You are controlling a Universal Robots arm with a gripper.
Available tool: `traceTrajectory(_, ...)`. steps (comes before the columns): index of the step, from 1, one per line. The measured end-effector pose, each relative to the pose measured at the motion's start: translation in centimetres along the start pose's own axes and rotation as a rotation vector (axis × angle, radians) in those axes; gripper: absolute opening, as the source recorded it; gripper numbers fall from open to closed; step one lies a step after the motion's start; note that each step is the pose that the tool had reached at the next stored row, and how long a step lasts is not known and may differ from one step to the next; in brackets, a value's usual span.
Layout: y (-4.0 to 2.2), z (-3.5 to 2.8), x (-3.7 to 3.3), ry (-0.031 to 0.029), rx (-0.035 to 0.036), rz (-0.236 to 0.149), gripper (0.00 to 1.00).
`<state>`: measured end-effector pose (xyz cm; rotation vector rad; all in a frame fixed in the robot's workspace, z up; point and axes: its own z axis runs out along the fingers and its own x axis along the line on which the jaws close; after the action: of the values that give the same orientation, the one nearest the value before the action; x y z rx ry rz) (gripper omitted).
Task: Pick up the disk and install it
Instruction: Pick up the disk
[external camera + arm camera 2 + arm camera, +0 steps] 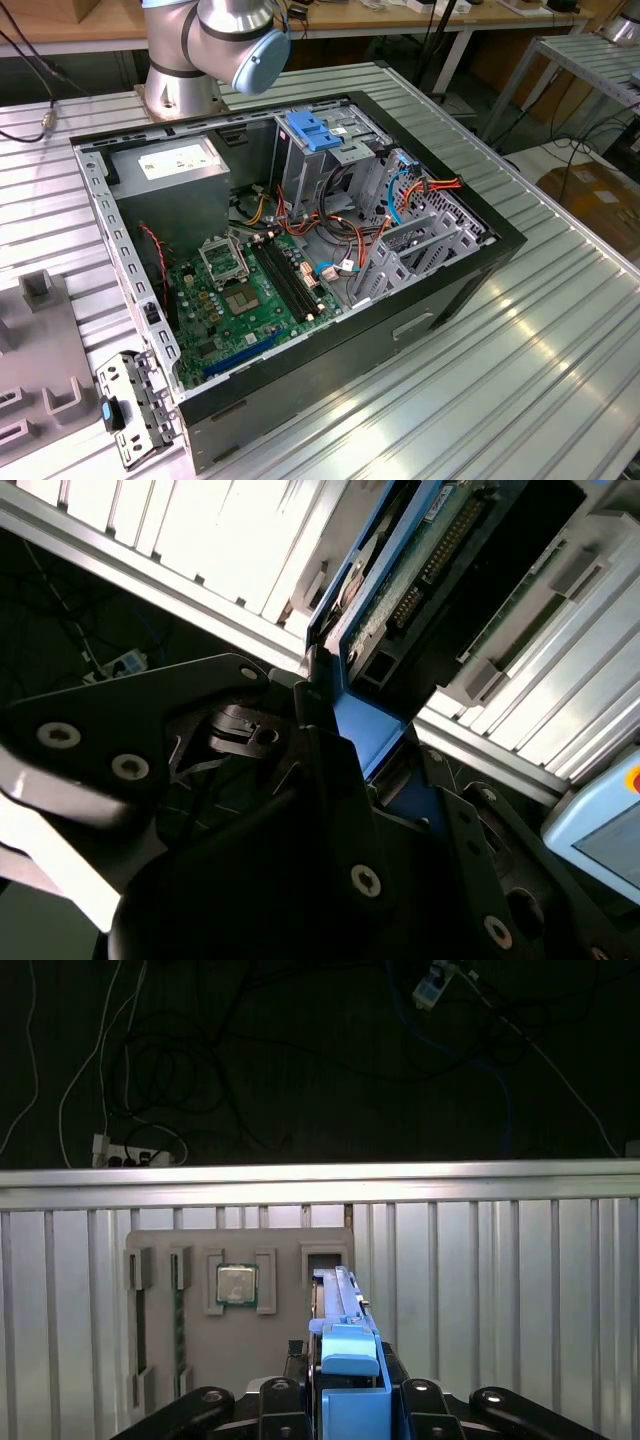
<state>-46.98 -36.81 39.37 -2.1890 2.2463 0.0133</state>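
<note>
The disk [335, 1305] is seen edge-on in the first wrist view, a thin metal slab with blue plastic carrier rails. It stands over the grey holder plate [200, 1350], near an empty slot [325, 1258]. My gripper [345, 1385] is shut on the disk's near end, with black fingers [285, 1395] on either side of the blue rail. In the second wrist view the disk's [405, 570] green circuit-board underside and blue rail show beyond the gripper [345, 715].
The open computer case [440, 300] lies on the ribbed metal table [560, 340], with a tall metal drive cage [335, 165], a blue latch [310, 130] and a grey power-supply box [175, 165]. The arm's base [220, 40] stands behind. The plate holds a processor chip [236, 1285].
</note>
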Motion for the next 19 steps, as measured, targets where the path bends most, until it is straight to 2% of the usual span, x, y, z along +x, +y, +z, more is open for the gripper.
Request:
traceTrajectory(8,0.01,-1.18,-0.01,-0.0001,0.0001,0.0,0.37)
traceTrajectory(15,0.01,-2.85,-0.03,0.0,0.0,0.0,0.37)
traceTrajectory(19,0.01,-3.41,-0.03,0.0,-0.0001,0.0,0.37)
